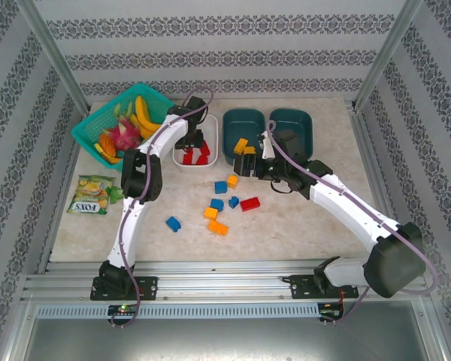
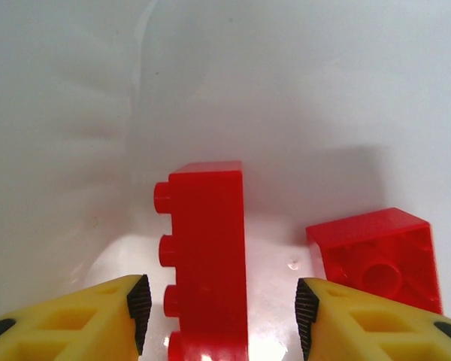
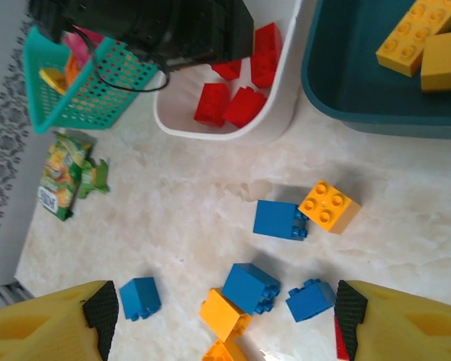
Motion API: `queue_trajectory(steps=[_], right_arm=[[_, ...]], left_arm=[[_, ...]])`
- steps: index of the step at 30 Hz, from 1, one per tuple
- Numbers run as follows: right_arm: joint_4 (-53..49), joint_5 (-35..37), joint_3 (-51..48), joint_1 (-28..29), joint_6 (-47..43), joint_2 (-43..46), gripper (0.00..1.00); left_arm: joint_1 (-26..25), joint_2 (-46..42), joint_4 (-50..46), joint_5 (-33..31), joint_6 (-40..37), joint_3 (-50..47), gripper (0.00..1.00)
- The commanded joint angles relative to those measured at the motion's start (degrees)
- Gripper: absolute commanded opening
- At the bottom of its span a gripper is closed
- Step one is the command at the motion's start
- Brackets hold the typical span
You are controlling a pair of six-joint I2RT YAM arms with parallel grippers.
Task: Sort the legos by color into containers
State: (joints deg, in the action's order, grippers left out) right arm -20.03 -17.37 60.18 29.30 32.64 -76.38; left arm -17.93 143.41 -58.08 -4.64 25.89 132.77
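Left end effector stands inside the white tub with its jaws spread. A long red brick rests on its side on the tub floor between the pads, with a clear gap on its right; judged released, not pinched. A second red brick lies just beside it. Step in hand: depositing red in the white tub. Right end effector hangs with jaws wide and nothing between them, above the loose blue bricks and loose orange-yellow bricks on the bench; a stray red brick lies near them. Sorted orange-yellow bricks lie in the nearer teal tub; the second teal tub stands beside it. Next move, as judged: the left arm lifts straight out, clear of the tub wall, and the right descends squarely on a single loose brick, minding touching neighbours.
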Motion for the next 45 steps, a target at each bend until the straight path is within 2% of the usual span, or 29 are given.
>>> queue_trajectory(steps=[1, 5, 10, 15, 18, 24, 31, 45], right_arm=[[-5.3, 4.5, 2.1, 2.0, -1.7, -2.3, 0.76], [-10.5, 8.7, 5.0, 4.8, 2.3, -6.7, 0.67], [-15.5, 12.1, 9.5, 9.3, 11.1, -12.4, 0.55], [-19.7, 13.6, 13.1, 13.0, 21.8, -18.3, 0.53], [-21.8, 14.6, 13.9, 14.0, 28.2, -20.6, 0.53], [-21.8, 13.1, 13.8, 14.1, 38.7, -25.0, 0.54], [-21.7, 14.6, 13.9, 13.9, 45.1, -28.0, 0.52], [-17.9, 15.6, 13.4, 12.5, 49.2, -32.2, 0.46]], left_arm=[[-0.4, -7.0, -0.9, 1.6, 2.6, 1.3, 0.57], [-1.0, -15.0, 1.9, 4.3, 5.3, -3.2, 0.58], [-1.4, -30.2, 11.5, 10.7, 6.8, -20.5, 0.6], [-1.4, -49.4, 22.9, 19.1, 7.5, -46.3, 0.65], [-1.4, -59.6, 26.2, 23.4, 8.7, -58.7, 0.66], [-1.4, -76.5, 28.4, 28.7, 10.1, -74.9, 0.69], [-1.4, -85.5, 27.3, 30.6, 11.8, -81.2, 0.7], [-1.5, -86.2, 26.0, 31.8, 10.2, -79.6, 0.7]])
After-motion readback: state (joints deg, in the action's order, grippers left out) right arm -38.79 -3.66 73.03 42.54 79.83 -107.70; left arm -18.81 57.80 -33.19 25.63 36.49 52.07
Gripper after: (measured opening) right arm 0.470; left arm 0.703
